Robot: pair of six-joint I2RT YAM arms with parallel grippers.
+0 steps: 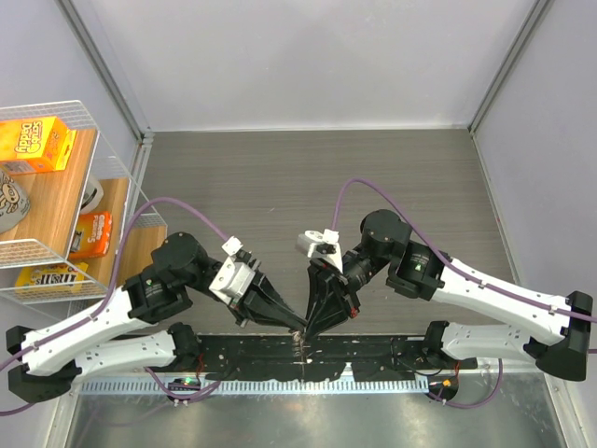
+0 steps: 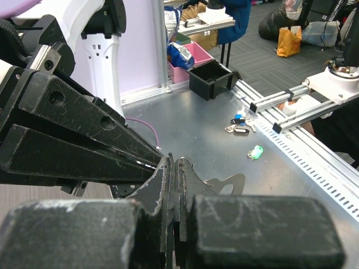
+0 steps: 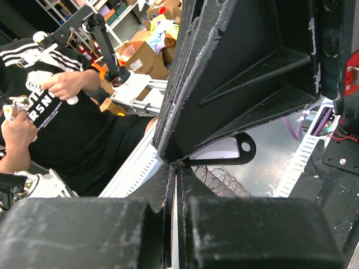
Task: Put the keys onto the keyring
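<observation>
Top external, left gripper (image 1: 299,329) and right gripper (image 1: 309,333) both closed, tips meeting at lower centre, anything pinched too small to tell, right wrist mid-frame, black-headed key (image 3: 224,150) above coiled keyring (image 3: 221,179), both half hidden.

My right wrist camera has the right gripper (image 3: 175,171) filling the bottom of the picture, its two black fingers pressed together with only a thin seam between them. The left gripper (image 3: 168,157) slants in from the top, its scuffed black tips meeting mine. Just right of that meeting point I see a black-rimmed tag (image 3: 224,150) with a white face and a small hole at its end, the keyring (image 3: 221,179) of thin silvery coils just under it above the shiny metal table (image 3: 269,148), and off to the left a person (image 3: 84,140) in a black T-shirt gripping white handles, cardboard boxes (image 3: 140,56) behind.
</observation>
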